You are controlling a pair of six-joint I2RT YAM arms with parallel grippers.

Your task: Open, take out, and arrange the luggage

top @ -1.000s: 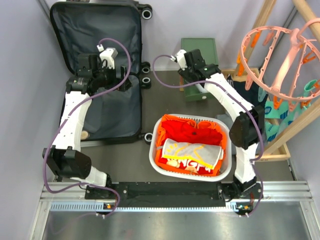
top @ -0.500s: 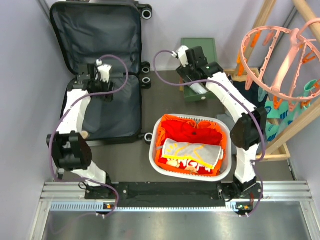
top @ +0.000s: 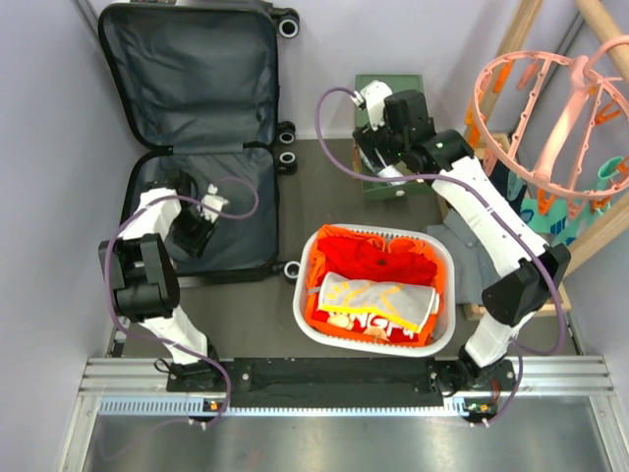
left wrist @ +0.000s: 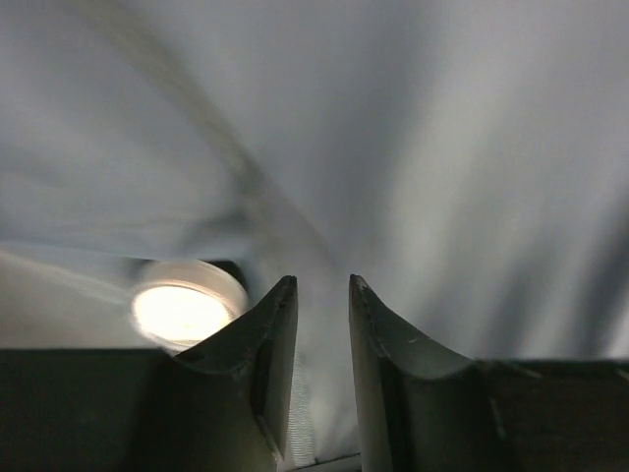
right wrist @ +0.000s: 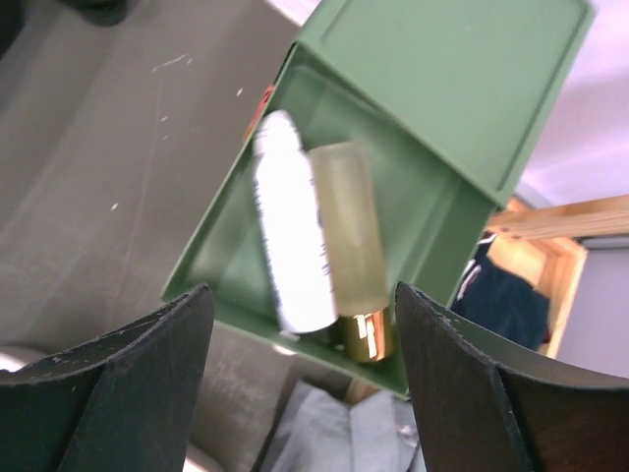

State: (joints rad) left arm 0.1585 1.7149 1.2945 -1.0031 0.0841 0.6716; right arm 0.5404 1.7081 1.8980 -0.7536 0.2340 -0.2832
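The luggage [top: 187, 59] lies open at the far left, its dark grey lining showing in both halves. My left gripper [top: 193, 234] reaches down into the near half [top: 241, 221]. In the left wrist view its jaws [left wrist: 322, 285] stand a narrow gap apart, pressed close to pale lining fabric. A woven strip of that fabric shows between the fingers [left wrist: 265, 354]. A bright round disc [left wrist: 182, 310] sits just left of them. My right gripper [top: 381, 165] hangs open over the green drawer box [top: 393, 93], holding nothing.
The green drawer [right wrist: 442, 69] holds a white bottle [right wrist: 290, 226] and a frosted bottle with a gold cap [right wrist: 349, 216]. A white laundry basket [top: 305, 315] with red and orange clothes stands at the near centre. A pink peg hanger [top: 550, 108] and a wooden rack [top: 590, 246] are at the right, with a grey garment [top: 457, 241] below.
My left arm has swung from the suitcase hinge down into the near half, and its jaws have narrowed. My right gripper has widened and shifted slightly right over the drawer.
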